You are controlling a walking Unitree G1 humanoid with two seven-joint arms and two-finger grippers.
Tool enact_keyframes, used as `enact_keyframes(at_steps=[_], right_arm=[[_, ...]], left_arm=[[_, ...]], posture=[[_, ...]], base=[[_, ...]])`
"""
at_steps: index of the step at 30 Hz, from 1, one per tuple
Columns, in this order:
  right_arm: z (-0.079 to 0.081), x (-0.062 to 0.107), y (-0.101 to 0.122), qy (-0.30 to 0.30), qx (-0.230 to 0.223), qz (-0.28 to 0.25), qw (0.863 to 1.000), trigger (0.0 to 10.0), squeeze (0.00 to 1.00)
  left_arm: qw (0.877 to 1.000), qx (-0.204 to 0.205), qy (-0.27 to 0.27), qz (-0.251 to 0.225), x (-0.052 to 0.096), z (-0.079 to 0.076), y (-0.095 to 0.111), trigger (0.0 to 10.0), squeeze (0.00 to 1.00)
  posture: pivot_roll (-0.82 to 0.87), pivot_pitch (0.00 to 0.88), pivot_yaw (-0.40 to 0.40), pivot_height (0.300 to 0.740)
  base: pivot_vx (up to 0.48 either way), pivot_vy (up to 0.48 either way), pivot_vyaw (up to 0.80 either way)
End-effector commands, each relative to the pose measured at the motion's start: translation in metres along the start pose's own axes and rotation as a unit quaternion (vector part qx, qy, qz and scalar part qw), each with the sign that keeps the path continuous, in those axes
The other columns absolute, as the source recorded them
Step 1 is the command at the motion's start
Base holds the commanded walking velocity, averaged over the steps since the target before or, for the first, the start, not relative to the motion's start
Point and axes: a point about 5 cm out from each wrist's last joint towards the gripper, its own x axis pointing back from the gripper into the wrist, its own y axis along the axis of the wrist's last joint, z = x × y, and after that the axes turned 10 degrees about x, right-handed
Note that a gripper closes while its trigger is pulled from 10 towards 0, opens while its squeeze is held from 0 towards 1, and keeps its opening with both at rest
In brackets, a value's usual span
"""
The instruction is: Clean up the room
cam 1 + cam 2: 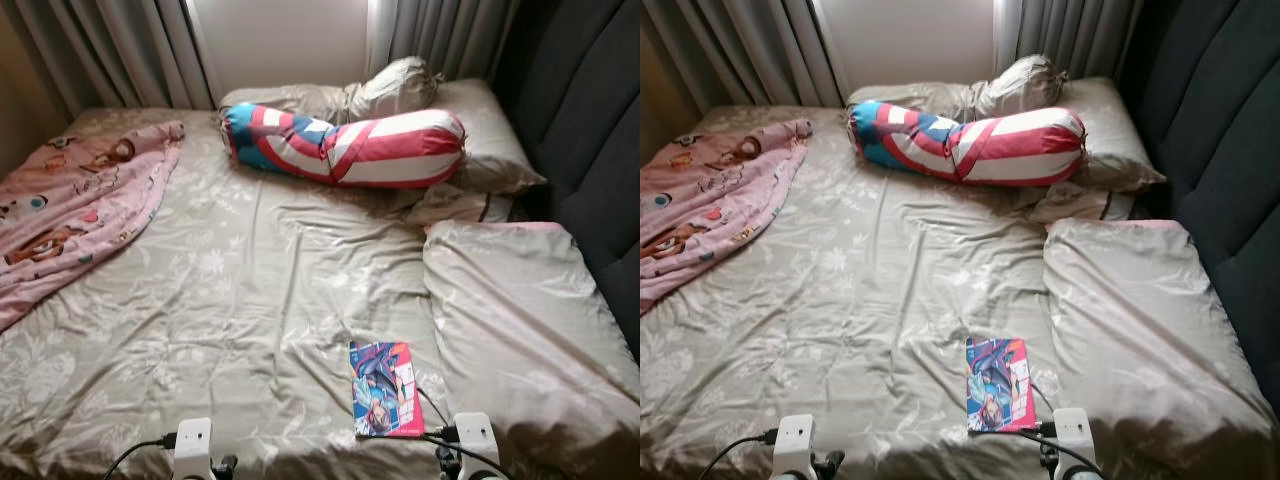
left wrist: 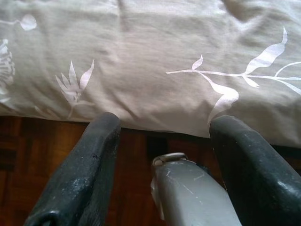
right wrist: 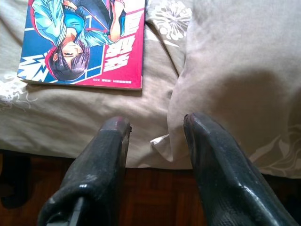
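A comic book (image 1: pixel 385 388) with a red and blue cover lies flat on the grey floral bed sheet (image 1: pixel 250 300), near the bed's front edge. My right gripper (image 3: pixel 155 125) is open and holds nothing. It hovers at that front edge, just short of the comic book (image 3: pixel 84 42) and beside a grey pillow (image 3: pixel 235 70). My left gripper (image 2: pixel 164 125) is open too, with nothing in it, and sits at the sheet's (image 2: pixel 150 61) edge further left. Both wrists (image 1: pixel 192 445) (image 1: pixel 475 440) poke in at the bottom of the head views.
A pink cartoon blanket (image 1: pixel 70 215) is bunched on the bed's left side. A red, white and blue bolster (image 1: pixel 350 145) rests against pillows (image 1: pixel 480 130) at the far end. A large grey pillow (image 1: pixel 520 320) lies at the right, by the dark headboard (image 1: pixel 590 140). Wood floor (image 2: pixel 28 155) lies below the bed edge.
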Motion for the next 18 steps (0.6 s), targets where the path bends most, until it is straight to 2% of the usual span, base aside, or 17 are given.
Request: enact_keyframes(at_steps=[1,7,12,18], right_arm=[[-0.001,0.002,-0.008,-0.003,-0.007,0.018,1.0,10.0,0.0],[0.004,0.001,-0.006,-0.004,-0.024,0.017,1.0,10.0,0.0],[0.014,-0.001,-0.003,-0.001,-0.034,0.017,0.999,10.0,0.0],[0.018,-0.002,0.003,-0.007,-0.05,0.016,0.999,10.0,0.0]], left_arm=[[1.0,0.002,0.007,0.016,0.001,0.005,-0.006,10.0,0.0],[1.0,0.0,0.008,0.006,0.0,0.004,-0.001,10.0,0.0],[1.0,-0.005,0.008,0.008,0.0,0.004,-0.001,10.0,0.0],[1.0,-0.008,0.003,0.003,-0.001,0.002,0.004,10.0,0.0]], posture=[[0.01,0.064,-0.009,0.74],[0.01,0.114,0.005,0.74],[0.01,0.115,0.009,0.74],[0.01,0.113,0.01,0.74]], base=[[0.0,0.0,0.0],[0.0,0.0,0.0],[0.0,0.0,0.0],[0.0,0.0,0.0]])
